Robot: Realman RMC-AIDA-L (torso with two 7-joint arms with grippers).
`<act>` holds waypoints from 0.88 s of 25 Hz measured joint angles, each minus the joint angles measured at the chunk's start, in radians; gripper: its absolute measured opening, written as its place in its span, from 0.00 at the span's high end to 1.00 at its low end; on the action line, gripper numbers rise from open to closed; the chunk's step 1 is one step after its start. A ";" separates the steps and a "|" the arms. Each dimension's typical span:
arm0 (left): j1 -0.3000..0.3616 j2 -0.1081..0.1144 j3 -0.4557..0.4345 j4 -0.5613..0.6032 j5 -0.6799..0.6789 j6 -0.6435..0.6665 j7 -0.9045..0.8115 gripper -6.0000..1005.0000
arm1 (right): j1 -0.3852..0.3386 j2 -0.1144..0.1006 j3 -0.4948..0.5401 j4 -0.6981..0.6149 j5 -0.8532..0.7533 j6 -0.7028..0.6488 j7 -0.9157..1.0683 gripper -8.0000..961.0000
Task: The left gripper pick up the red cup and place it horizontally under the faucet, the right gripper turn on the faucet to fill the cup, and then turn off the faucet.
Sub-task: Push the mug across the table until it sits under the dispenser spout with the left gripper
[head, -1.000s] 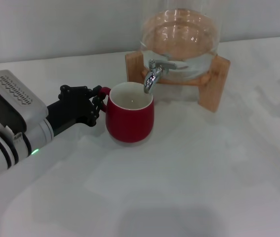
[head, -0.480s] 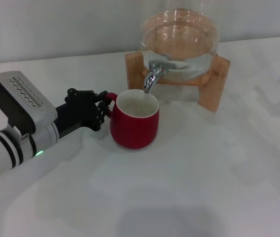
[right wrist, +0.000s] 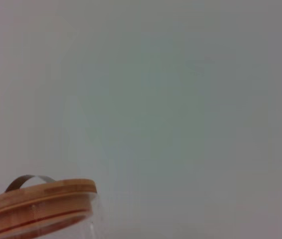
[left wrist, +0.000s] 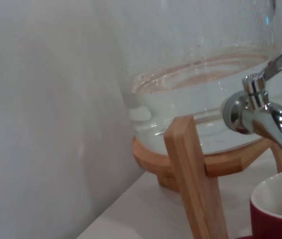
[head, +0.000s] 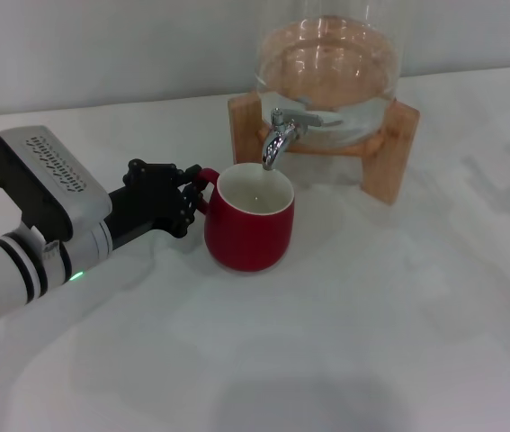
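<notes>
My work surface is a plain white table (head: 344, 342), running back to a pale wall. I see two things there. The red cup (head: 249, 232) is held by its handle in my left gripper, toward my left side of the middle. Behind it and a little to my right sits a wooden stand (head: 389, 162), its blocky legs planted on the tabletop, the nearest leg just beyond the cup. My left wrist view shows that leg (left wrist: 193, 184), but not its foot.
</notes>
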 joint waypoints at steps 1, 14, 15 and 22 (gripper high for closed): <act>-0.001 0.000 0.000 0.000 0.001 -0.004 0.000 0.90 | -0.001 0.000 0.000 0.000 0.000 -0.004 0.000 0.14; -0.024 -0.002 0.000 0.003 0.023 -0.046 0.003 0.90 | -0.003 0.000 0.002 0.000 0.002 -0.010 0.011 0.14; -0.025 -0.002 0.000 0.003 0.025 -0.046 0.003 0.89 | -0.003 0.000 0.002 0.000 0.002 -0.010 0.011 0.14; -0.029 -0.003 0.000 0.023 0.039 -0.048 0.007 0.89 | -0.001 0.000 0.003 0.000 0.003 -0.005 0.011 0.14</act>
